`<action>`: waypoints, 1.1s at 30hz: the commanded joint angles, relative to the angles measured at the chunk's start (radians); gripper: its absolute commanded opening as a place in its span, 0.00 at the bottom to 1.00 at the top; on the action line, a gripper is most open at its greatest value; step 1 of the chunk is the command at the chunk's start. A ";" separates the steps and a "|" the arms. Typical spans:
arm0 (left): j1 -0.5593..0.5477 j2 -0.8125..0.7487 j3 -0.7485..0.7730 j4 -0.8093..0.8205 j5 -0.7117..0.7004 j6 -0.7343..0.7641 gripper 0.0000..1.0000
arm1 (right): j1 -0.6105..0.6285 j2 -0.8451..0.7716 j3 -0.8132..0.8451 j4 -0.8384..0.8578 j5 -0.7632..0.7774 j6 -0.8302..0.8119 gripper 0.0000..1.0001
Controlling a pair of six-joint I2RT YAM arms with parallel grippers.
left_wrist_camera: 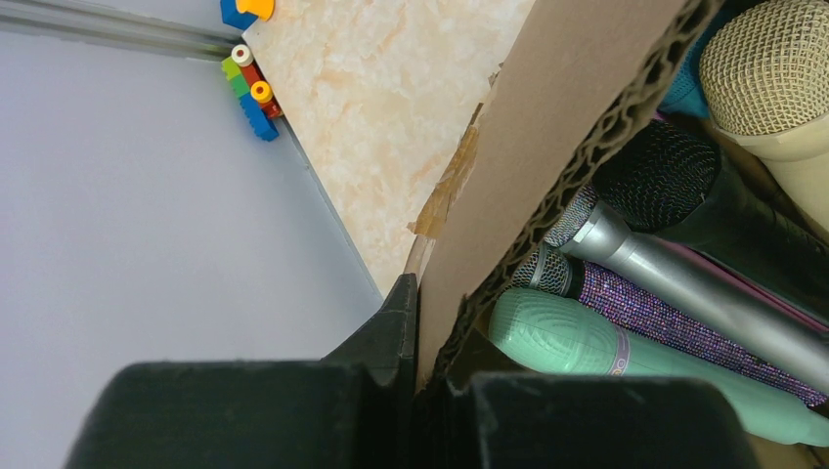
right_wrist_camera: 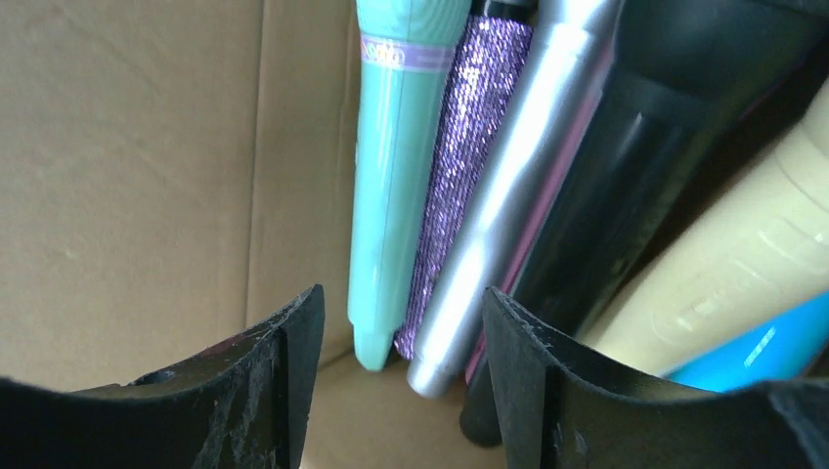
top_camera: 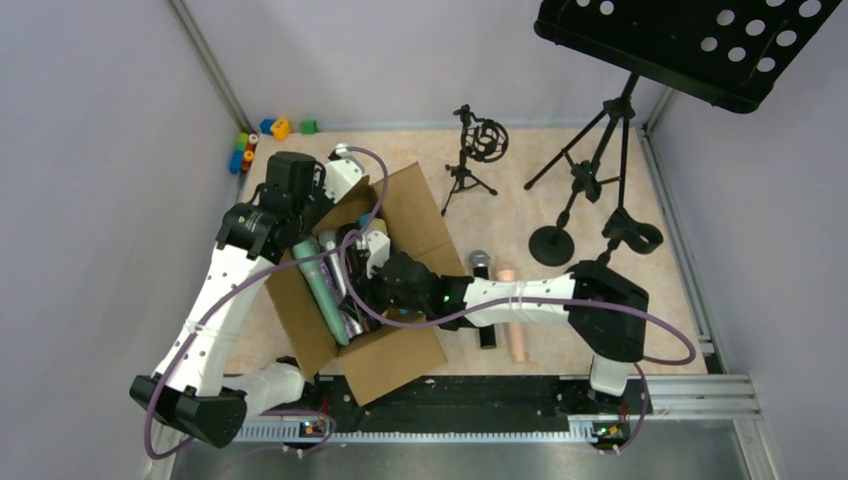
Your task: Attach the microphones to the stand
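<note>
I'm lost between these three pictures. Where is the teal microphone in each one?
Top external: the teal microphone lies left of centre, inside the cardboard box.
Left wrist: bottom right, rounded head pointing left.
Right wrist: upper middle, its tail end pointing down.
Shared landmark: the cardboard box around it.

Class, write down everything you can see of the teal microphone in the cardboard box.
The teal microphone is a smooth, plastic-looking stick with a ribbed rounded head of the same colour and a pale lilac lettered band round its body. It lies on its side in the open cardboard box, at the edge of a row, flank against the glittery purple microphone. The right end effector frames its tail end with open fingers, not gripping it.
</note>
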 commanded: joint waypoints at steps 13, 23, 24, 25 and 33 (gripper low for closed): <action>-0.009 -0.028 0.060 0.114 0.033 -0.067 0.00 | -0.042 0.237 0.144 0.258 -0.093 0.072 0.54; -0.009 -0.025 0.079 0.074 0.034 -0.085 0.00 | -0.075 0.303 0.132 0.432 -0.208 0.168 0.33; -0.010 -0.026 0.078 0.075 0.033 -0.081 0.00 | -0.075 0.298 0.123 0.446 -0.207 0.172 0.28; -0.009 -0.027 0.076 0.078 0.033 -0.079 0.00 | -0.076 0.290 0.115 0.450 -0.205 0.173 0.21; -0.009 -0.037 0.050 0.094 0.022 -0.069 0.00 | -0.075 0.124 -0.017 0.420 -0.148 0.150 0.00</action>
